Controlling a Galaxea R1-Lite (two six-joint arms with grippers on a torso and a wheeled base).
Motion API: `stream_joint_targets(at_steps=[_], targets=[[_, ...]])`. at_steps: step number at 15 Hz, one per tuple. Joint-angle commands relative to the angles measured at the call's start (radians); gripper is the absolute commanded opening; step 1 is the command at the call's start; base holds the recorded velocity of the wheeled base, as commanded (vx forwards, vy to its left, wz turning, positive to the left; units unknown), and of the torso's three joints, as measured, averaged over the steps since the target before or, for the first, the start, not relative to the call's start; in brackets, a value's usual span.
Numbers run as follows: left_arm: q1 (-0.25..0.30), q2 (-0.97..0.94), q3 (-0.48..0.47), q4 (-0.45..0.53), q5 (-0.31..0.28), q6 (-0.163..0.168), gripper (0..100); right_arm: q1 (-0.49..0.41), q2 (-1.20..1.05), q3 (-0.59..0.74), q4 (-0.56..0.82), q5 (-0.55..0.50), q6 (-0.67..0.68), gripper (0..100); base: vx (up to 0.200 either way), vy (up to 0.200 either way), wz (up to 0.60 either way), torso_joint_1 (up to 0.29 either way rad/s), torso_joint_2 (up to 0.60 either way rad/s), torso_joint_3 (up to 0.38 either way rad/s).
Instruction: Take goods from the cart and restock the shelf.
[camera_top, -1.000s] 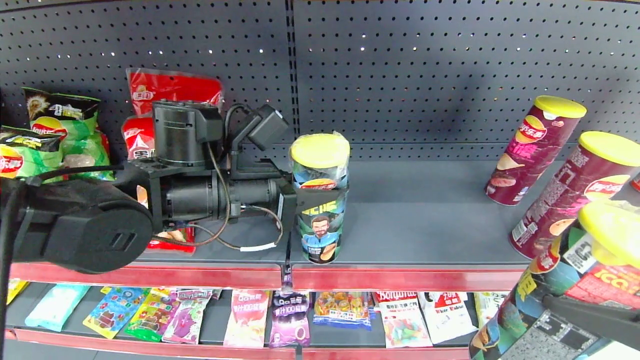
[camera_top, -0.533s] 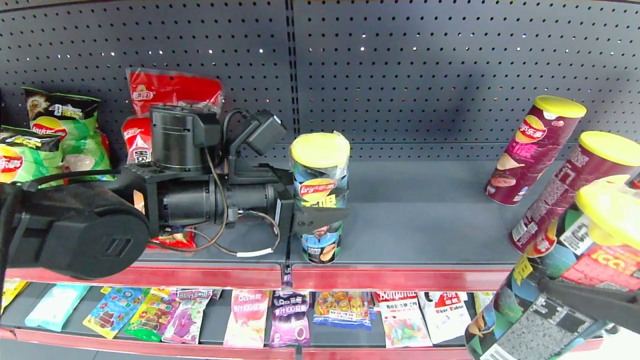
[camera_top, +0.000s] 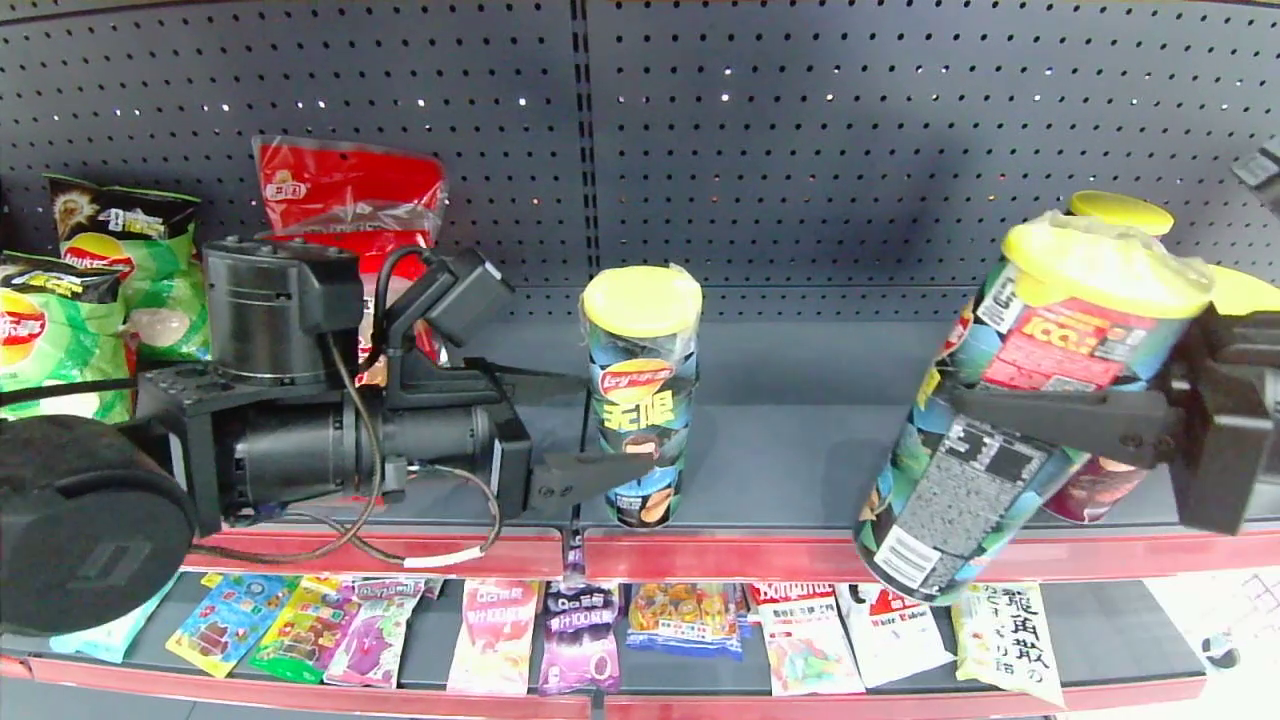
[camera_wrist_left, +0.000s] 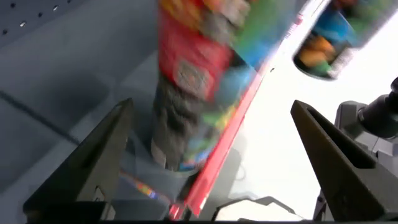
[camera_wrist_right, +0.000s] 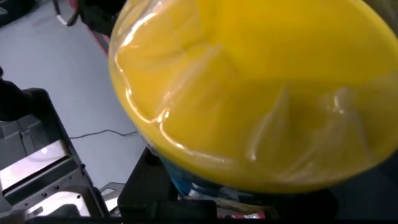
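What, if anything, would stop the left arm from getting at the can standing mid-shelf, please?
Likely nothing, so probably yes: the left tool is open right at the can, with nothing between them.

One can (camera_top: 640, 390) is stood on the shelf (camera_top: 800, 450) between the spread fingertips of the left pincer (camera_top: 630, 455), bags (camera_top: 345, 190) are stacked behind that pincer, and a second can (camera_top: 1060, 330), gripped in the right pincer (camera_top: 1000, 400), is held tilted before further cans (camera_top: 1120, 210) on the shelf.
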Motion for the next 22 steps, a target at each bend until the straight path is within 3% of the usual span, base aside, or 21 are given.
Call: stream_joint_targets(at_steps=[1,8,22], targets=[[0.013,-0.068,0.066,0.001,0.001,0.0,100,0.002,0.137,-0.095,0.001,-0.001,-0.019,0,0.0,0.0,0.0,0.0,0.0,0.0],[0.07,-0.186,0.187,0.002,0.012,-0.002,100,0.034,0.386,-0.351,0.0,-0.004,-0.08,0,0.0,0.0,0.0,0.0,0.0,0.0],[0.098,-0.229,0.195,0.004,0.027,-0.005,100,0.059,0.717,-0.724,0.013,-0.002,-0.1,0,0.0,0.0,0.0,0.0,0.0,0.0]])
